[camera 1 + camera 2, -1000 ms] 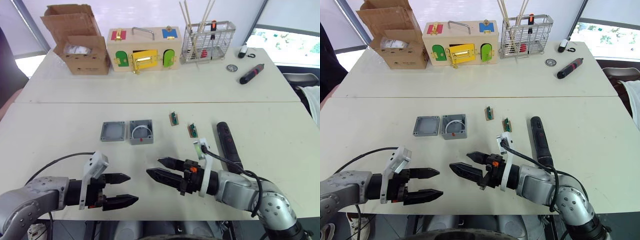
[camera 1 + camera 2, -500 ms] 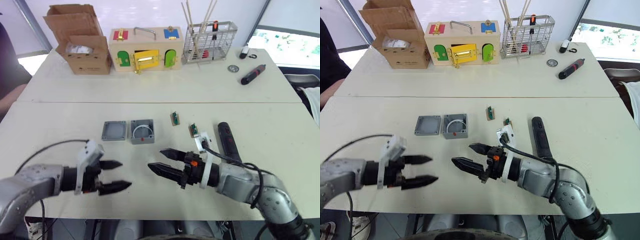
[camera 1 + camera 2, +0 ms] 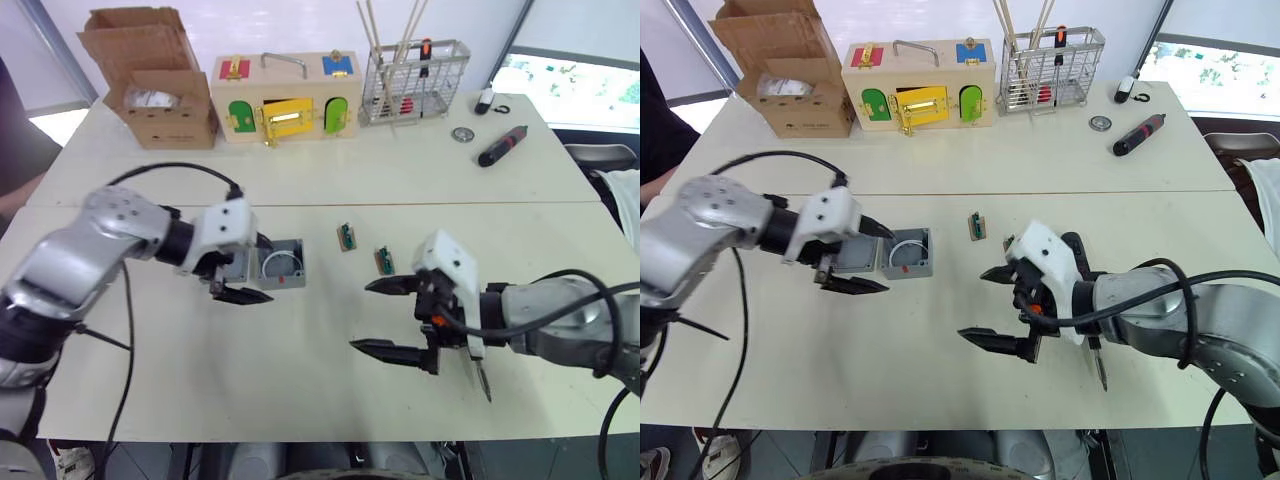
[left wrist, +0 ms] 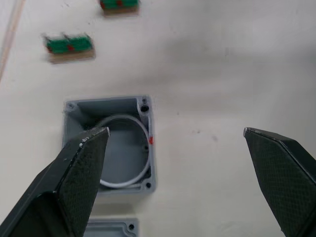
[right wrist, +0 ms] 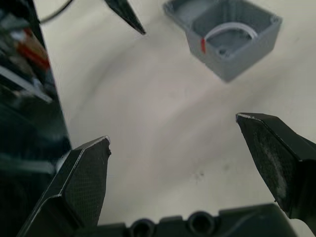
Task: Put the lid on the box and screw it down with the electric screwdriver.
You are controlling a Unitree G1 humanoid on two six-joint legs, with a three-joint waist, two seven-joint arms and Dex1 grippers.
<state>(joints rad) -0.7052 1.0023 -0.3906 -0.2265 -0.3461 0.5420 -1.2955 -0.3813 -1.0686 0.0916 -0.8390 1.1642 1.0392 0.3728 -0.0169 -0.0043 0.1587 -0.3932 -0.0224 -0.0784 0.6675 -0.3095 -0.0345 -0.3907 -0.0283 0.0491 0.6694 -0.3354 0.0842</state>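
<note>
The left gripper (image 3: 862,256) hovers wide open over the lid (image 3: 852,255), box (image 3: 909,252) at its 3 o'clock. The right gripper (image 3: 990,307) is wide open, holding nothing.

far across my table (image 3: 330,180) i see a torn cardboard carton (image 3: 150,75) at the left, a wooden latch box (image 3: 283,98) beside it, a wire basket (image 3: 415,82) of sticks further right, a black-and-red pen screwdriver (image 3: 502,146) far right, and two small green boards (image 3: 366,249) nearer me.
</note>
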